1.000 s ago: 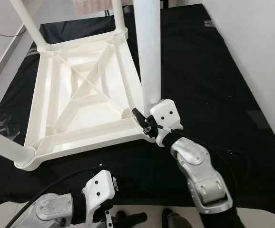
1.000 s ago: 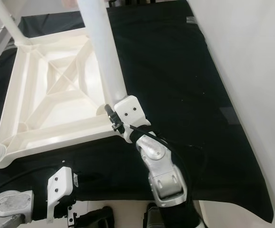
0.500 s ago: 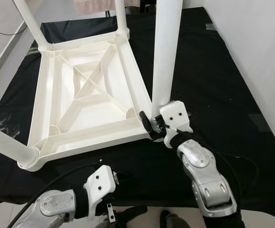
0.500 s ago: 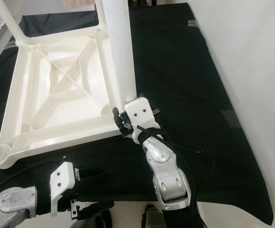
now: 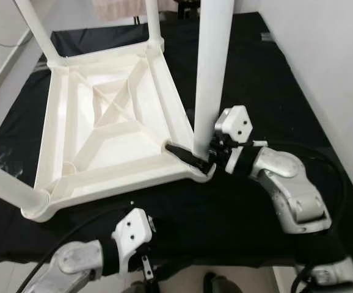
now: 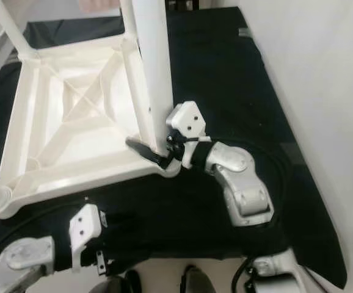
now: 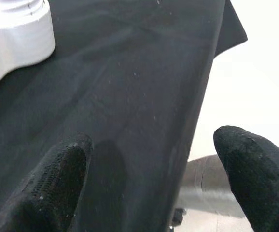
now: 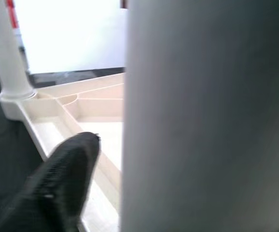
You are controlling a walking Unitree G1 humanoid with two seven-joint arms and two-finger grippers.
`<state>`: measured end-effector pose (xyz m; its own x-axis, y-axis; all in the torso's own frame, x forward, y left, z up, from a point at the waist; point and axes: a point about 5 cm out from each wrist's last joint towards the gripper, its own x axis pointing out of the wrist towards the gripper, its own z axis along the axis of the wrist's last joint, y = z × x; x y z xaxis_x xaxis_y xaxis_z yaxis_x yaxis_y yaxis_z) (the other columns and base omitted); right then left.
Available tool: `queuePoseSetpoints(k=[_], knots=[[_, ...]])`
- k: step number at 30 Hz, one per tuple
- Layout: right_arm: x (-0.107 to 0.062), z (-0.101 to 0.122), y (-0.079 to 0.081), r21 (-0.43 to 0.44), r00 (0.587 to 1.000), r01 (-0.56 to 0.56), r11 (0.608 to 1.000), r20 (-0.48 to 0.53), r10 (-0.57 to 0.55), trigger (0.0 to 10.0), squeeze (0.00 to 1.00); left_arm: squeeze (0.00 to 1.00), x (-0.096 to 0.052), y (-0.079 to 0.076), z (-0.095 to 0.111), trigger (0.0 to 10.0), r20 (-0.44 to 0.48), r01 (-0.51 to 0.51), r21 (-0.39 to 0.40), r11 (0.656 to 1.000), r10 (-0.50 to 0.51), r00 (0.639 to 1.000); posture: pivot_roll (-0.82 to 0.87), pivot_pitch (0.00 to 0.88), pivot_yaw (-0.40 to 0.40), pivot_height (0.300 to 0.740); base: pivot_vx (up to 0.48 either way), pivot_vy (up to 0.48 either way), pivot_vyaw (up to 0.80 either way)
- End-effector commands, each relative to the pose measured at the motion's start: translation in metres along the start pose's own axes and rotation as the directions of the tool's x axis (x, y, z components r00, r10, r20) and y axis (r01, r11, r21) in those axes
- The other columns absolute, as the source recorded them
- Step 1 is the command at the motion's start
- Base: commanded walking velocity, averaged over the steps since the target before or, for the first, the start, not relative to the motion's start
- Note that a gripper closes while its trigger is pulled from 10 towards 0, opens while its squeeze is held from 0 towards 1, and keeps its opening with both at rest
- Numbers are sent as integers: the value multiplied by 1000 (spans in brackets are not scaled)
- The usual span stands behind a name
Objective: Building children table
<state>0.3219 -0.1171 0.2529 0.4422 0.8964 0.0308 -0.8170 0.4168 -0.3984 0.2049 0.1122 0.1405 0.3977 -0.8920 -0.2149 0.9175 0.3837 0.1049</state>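
1. Left eye view: the white table (image 5: 109,122) lies upside down on the black mat (image 5: 274,79), underside ribs up, with legs already standing at its far-left, far-right and near-left corners. The fourth leg (image 5: 212,67) now stands nearly upright at the near-right corner; a second ago it leaned noticeably. The right gripper (image 5: 196,157) has swung round from the near side to the right of the leg, its wrist now reaching in sideways, fingers open around the leg's foot just above the corner socket. I judge the leg is being lined up and pressed into that last socket.

2. Right eye view: the same scene; one black finger lies across the table's corner rim, touching it. Whether the leg is fully seated is hidden by the gripper.

3. Left wrist view: the left gripper (image 7: 154,183) hovers over the mat near its near edge, fingers wide apart and holding nothing. A corner of the table shows beyond.

4. Right wrist view: the leg stands blurred and very close, with one finger (image 8: 64,179) beside it and the table's ribbed underside behind.
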Motion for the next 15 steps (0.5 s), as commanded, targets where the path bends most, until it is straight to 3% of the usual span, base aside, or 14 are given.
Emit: queuePoseSetpoints(k=[1,2,7,15], knots=[[7,-3,8,-3,997,-71,997,9,71,4431,0,0,1,-3,-6,10000,-15,0,-12,1000,-1,1000,-45,210,1,740,0,0,0],[13,-6,-1,-3,996,-89,996,-7,89,0,0,0,2,-3,-6,10000,-2,-24,-22,999,24,1000,-39,199,-6,740,0,0,0],[14,-13,-9,15,993,-113,993,-20,114,0,0,0,2,-2,-7,10000,25,-67,-43,997,68,997,-38,187,-6,740,0,0,0],[-13,-37,-7,65,995,-41,997,-93,47,0,0,0,-4,5,-6,10000,55,-241,2,970,241,969,-51,178,-1,740,0,0,0]])
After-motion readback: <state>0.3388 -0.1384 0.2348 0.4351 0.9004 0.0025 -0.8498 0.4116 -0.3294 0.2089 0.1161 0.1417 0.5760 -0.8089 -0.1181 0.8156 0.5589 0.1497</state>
